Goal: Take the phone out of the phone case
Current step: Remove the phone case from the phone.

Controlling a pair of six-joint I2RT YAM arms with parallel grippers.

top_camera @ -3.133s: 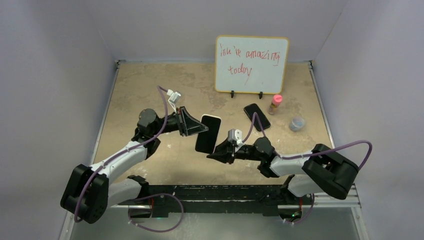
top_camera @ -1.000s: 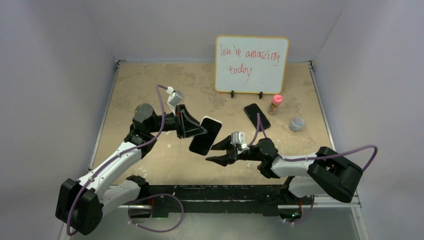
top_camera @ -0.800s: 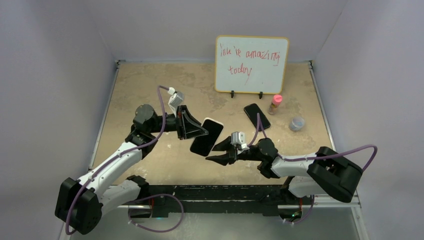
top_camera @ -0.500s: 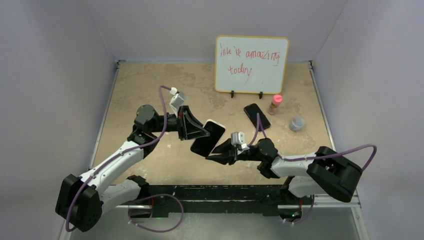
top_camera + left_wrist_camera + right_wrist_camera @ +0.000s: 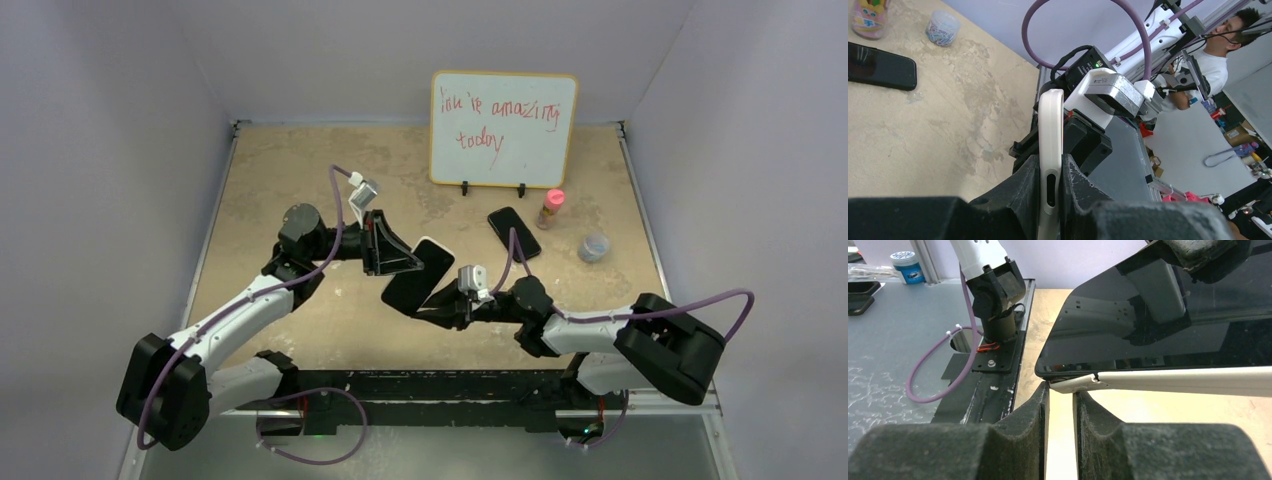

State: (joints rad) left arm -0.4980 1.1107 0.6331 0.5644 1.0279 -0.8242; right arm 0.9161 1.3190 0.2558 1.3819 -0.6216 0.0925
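Holding a phone [image 5: 415,282] inside it, the white phone case [image 5: 1050,125] hangs above the table's [image 5: 280,170] centre, clamped edge-on in the left gripper [image 5: 1050,186]. The right gripper [image 5: 1060,390], fingers narrowly apart, meets the case's lower corner at 5 o'clock; whether it grips I cannot tell. A clear jar [image 5: 594,247] of small coloured bits sits at 3 o'clock, a pink-capped bottle [image 5: 550,208] at 2. Counted: two phones, the second one [image 5: 514,232] lying bare at 2 o'clock; one case, jar, bottle, and whiteboard [image 5: 503,128].
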